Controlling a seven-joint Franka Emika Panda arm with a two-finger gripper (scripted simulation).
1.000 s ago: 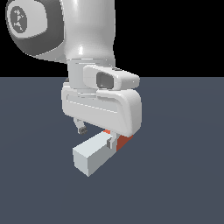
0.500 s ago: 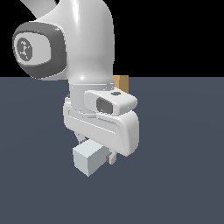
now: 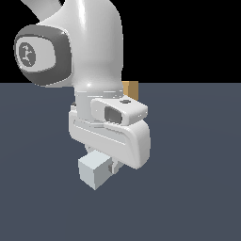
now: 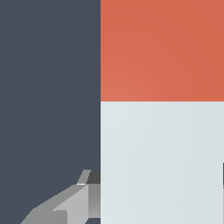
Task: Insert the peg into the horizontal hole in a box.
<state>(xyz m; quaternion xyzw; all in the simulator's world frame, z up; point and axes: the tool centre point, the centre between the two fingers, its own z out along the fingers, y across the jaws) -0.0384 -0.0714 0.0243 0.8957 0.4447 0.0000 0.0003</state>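
Note:
The peg (image 3: 94, 172) lies on the dark floor, and only its light grey-white end shows below the hand in the exterior view. In the wrist view the peg (image 4: 162, 162) fills most of the picture, with its red-orange end (image 4: 162, 50) beyond the white part. My gripper (image 3: 113, 165) is down over the peg, straddling it. One finger (image 4: 72, 205) lies flush against the peg's side; the other is hidden behind the peg. A corner of the tan box (image 3: 131, 88) peeks out behind the arm. The hole is hidden.
The arm's white links (image 3: 89, 52) block part of the exterior view and cover the ground between the peg and the box. Dark floor (image 3: 197, 188) surrounds the peg.
The hand came down onto the peg, covering its red-orange end in the exterior view. In the last half second it has barely moved. The box corner came into sight behind the arm.

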